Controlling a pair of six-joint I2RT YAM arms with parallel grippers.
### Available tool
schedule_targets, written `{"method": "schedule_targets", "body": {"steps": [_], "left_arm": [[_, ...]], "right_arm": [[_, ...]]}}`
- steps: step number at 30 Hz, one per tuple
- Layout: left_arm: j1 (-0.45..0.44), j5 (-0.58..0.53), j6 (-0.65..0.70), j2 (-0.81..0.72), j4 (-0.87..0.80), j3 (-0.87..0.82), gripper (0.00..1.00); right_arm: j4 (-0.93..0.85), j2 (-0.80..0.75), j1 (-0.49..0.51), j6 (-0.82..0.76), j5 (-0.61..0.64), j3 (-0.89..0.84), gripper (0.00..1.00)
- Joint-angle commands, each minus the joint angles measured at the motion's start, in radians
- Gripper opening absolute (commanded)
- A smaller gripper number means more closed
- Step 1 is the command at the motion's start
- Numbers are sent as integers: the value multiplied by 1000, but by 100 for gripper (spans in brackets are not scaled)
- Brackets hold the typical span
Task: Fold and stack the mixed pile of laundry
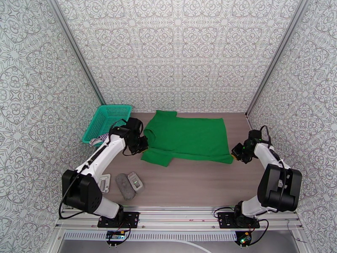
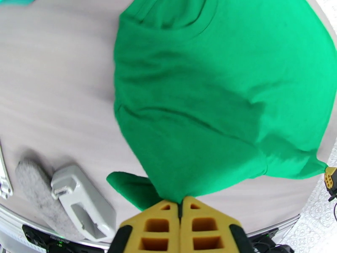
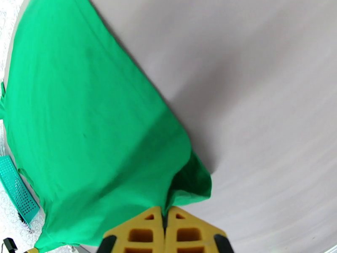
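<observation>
Grey and small, two objects lie nearest us on the wood-grain table, toward its left front: a fuzzy oblong pad and, touching it, a plastic piece. Past them we find the left gripper low over the table, at the left side of the green shirt. From its wrist camera we see the yellow fingers pressed together with a fold of the shirt pinched between their tips, near the sleeve that lies toward us, and the cloth rises to them in a peak. Across the table the right gripper meets the shirt's near right corner. Its wrist camera shows us its fingers likewise closed, gripping the hem corner of the shirt, which bunches up there. Between the two grippers the shirt lies spread on the table, collar to the left and hem to the right, one sleeve toward us and one away. Farther back on the left we see a teal mesh basket, with a bit of striped cloth at its near end. Patterned walls close the scene behind.
</observation>
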Motion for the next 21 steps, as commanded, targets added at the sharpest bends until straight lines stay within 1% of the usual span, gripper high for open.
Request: {"method": "schedule_targets", "body": {"steps": [1, 12, 17, 21], "left_arm": [[14, 26, -1, 62, 27, 61, 0], [23, 30, -16, 227, 70, 176, 0], [48, 16, -28, 257, 96, 176, 0], [66, 31, -44, 272, 133, 159, 0]], "right_arm": [[-24, 51, 7, -31, 24, 65, 0], [-55, 221, 51, -72, 11, 304, 0], [-95, 312, 69, -99, 22, 422, 0], [-115, 378, 79, -116, 28, 485, 0]]}}
